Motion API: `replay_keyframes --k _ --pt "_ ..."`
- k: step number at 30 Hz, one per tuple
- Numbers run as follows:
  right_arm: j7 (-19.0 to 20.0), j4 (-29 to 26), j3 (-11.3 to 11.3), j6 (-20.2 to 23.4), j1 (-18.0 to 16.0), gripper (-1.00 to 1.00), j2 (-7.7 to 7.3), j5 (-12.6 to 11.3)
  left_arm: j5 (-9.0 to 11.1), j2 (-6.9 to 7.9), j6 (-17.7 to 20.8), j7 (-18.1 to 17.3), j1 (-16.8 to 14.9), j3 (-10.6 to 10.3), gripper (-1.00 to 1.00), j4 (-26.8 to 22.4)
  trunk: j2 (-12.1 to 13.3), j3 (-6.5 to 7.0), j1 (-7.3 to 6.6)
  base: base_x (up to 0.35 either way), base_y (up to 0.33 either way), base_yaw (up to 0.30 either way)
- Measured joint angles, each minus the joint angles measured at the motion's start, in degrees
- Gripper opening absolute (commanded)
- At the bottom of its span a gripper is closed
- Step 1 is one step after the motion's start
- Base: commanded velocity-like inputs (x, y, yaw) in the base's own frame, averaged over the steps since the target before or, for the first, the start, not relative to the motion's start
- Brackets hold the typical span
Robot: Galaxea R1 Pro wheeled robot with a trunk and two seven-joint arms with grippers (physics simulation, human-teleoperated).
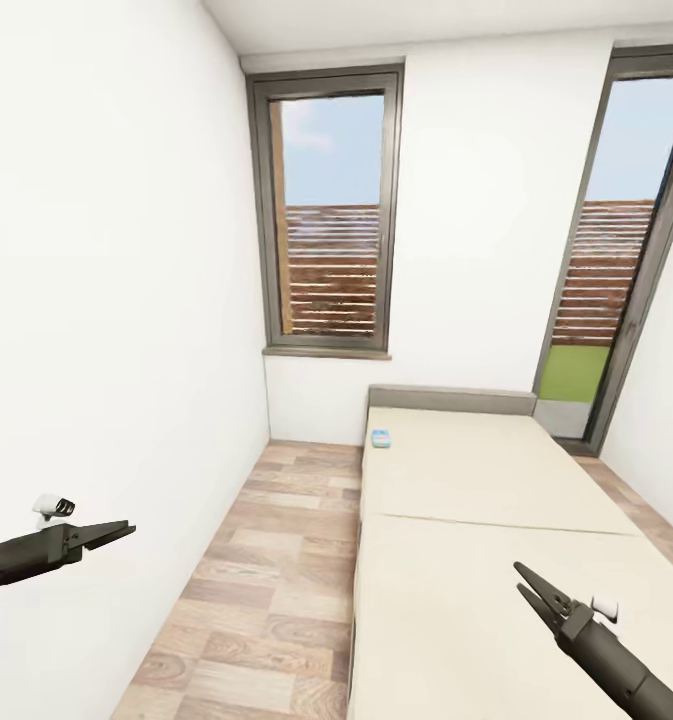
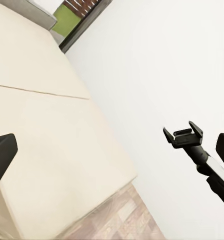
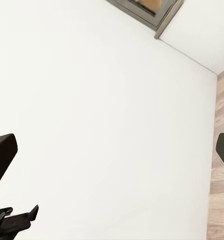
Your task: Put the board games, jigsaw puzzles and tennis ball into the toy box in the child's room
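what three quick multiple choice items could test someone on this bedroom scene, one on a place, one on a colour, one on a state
1. Where does the small game box lie?
A. on the floor
B. on the bed, near its headboard
C. on the window sill

2. What colour is that box?
A. blue
B. red
C. black

3. What are the left hand and right hand carrying?
A. a ball each
B. one box together
C. nothing

Answers: 1 B, it rests on the mattress's far corner. 2 A, its top shows blue. 3 C, both hang free in the air.
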Motion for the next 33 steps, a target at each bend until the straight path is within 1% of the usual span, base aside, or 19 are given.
replay_keyframes --k 33 --pt "0.00 0.07 0.00 0.00 -0.02 1.00 0.00 0.03 0.00 0.00 0.00 0.00 0.00 0.00 1.00 -0.01 0.00 -0.01 0.00 0.000 0.000 -0.280"
